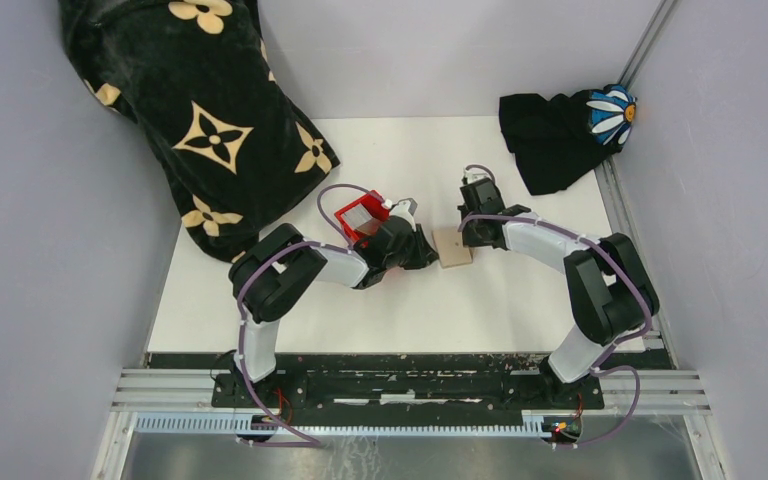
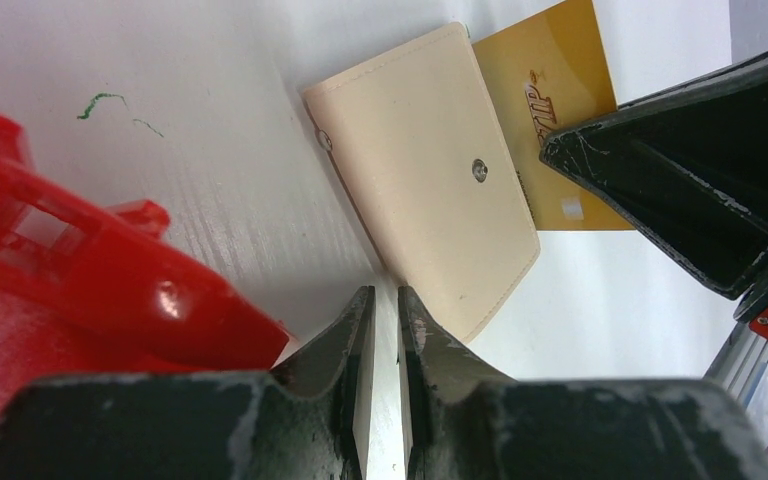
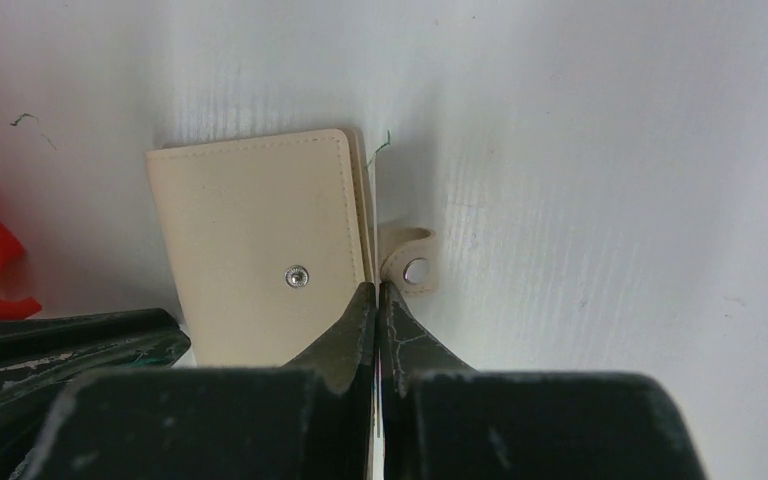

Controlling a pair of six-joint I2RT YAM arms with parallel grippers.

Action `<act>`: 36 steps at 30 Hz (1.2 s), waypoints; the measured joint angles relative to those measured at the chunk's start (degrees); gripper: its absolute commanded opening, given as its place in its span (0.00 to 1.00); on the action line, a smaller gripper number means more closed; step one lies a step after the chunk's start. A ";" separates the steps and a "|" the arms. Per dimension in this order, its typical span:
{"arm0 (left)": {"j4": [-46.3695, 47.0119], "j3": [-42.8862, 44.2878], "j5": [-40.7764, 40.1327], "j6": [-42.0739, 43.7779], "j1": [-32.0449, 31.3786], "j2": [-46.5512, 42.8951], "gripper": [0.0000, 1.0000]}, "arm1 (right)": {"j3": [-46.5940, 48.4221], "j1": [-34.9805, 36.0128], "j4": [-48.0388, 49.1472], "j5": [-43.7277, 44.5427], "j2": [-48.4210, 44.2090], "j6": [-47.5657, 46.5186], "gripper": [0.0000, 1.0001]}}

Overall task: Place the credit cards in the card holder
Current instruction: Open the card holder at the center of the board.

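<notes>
My right end effector [image 3: 377, 288] is clenched, with its tips at the edge of the card holder [image 3: 260, 240], which lies folded on the counter [image 3: 610, 150]. My left end effector [image 2: 385, 296] shows only a slit, and I cannot tell if it grips something. I think a push here could slide the card holder toward the red bin [image 2: 80, 290]. Only the left wrist view shows a gold credit card [image 2: 550, 90] at its far edge.

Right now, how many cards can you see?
1: a gold card, held by the right gripper at the wallet's edge. Others may be hidden inside the wallet or in the left gripper.
</notes>
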 measured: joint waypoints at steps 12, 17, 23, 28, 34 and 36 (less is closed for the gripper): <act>0.22 0.50 -0.02 0.02 0.00 0.50 0.21 | -2.69 -2.43 4.33 -3.80 -1.16 2.23 0.01; 0.22 0.63 -0.04 0.07 0.00 0.59 0.21 | -3.21 -2.67 4.70 -4.57 -1.62 2.51 0.01; 0.15 0.70 -0.07 0.28 0.00 0.59 0.21 | -3.41 -2.67 4.63 -4.61 -1.92 2.67 0.01; 0.02 0.94 -0.09 0.42 0.00 0.74 0.21 | -3.52 -2.67 4.24 -4.61 -2.27 2.67 0.01; -0.52 1.57 -0.11 0.74 0.00 0.96 0.21 | -3.67 -2.67 3.72 -4.59 -3.23 2.67 0.01; -0.81 1.84 -0.11 0.74 0.00 1.07 0.21 | -3.67 -2.67 3.54 -4.59 -3.50 2.67 0.01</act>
